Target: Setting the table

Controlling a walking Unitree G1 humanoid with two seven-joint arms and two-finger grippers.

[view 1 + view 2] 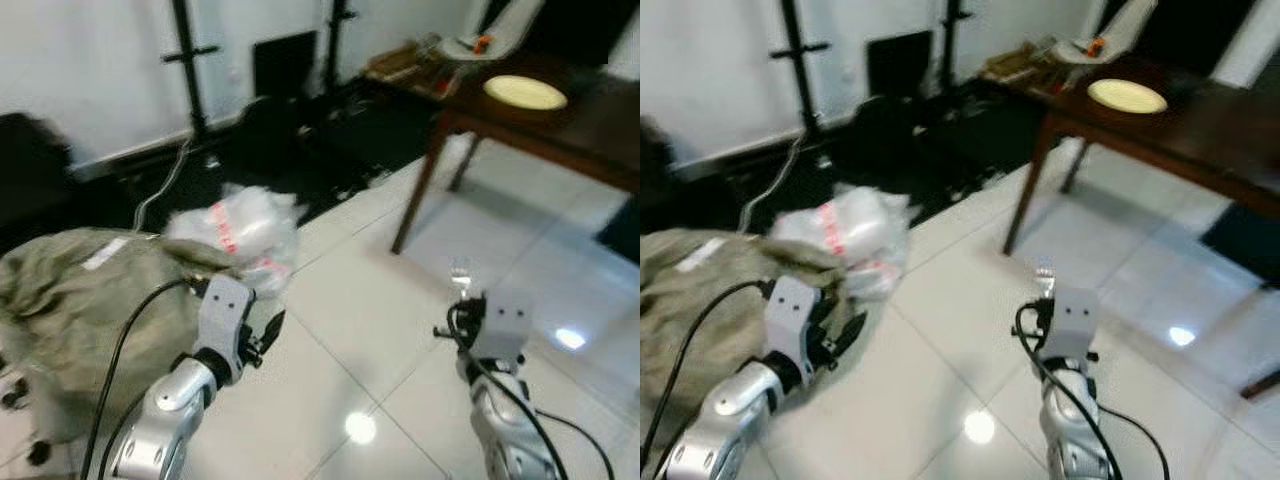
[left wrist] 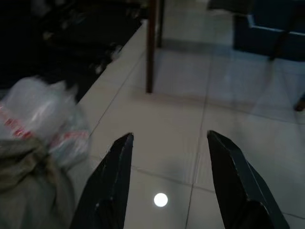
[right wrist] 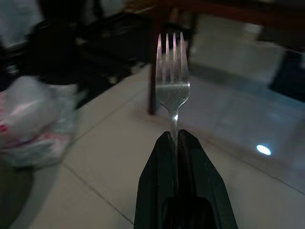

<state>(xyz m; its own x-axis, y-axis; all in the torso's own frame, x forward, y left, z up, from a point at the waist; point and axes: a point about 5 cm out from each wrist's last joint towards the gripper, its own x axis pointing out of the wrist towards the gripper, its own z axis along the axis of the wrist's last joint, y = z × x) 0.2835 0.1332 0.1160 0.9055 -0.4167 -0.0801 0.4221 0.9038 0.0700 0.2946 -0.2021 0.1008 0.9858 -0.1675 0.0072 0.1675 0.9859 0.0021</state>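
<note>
- The right hand (image 3: 175, 138) has its two black fingers pressed together on the handle of a metal fork (image 3: 172, 81), which stands out past the fingertips with its four tines pointing away from the wrist.
- The fork's long axis runs in line with the fingers. In the head views it shows as a small bright shape above the right wrist, tines up.
- The dark wooden worktop (image 1: 590, 120) lies ahead and to the robot's right, well apart from both hands, with open floor between. The right arm is the nearer one to it.
- A pale yellow round plate (image 1: 525, 92) sits on the worktop near its far corner. The fork probably belongs beside it, so my guess is that the robot must walk closer before any placing.
- The left hand (image 2: 167, 157) is held low over the floor, fingers spread apart and holding nothing.
- The fork is thin, smooth and shiny, and catches the light along its neck. Held by so narrow a handle, it might twist in the grip.
- The floor is glossy white tile (image 1: 360, 290) with lamp glare.
- On the robot's left lie a crumpled clear plastic bag (image 1: 240, 232) with red print and a rough olive cloth sack (image 1: 80, 300).
- Some clutter at the worktop's far end is too blurred to name.
</note>
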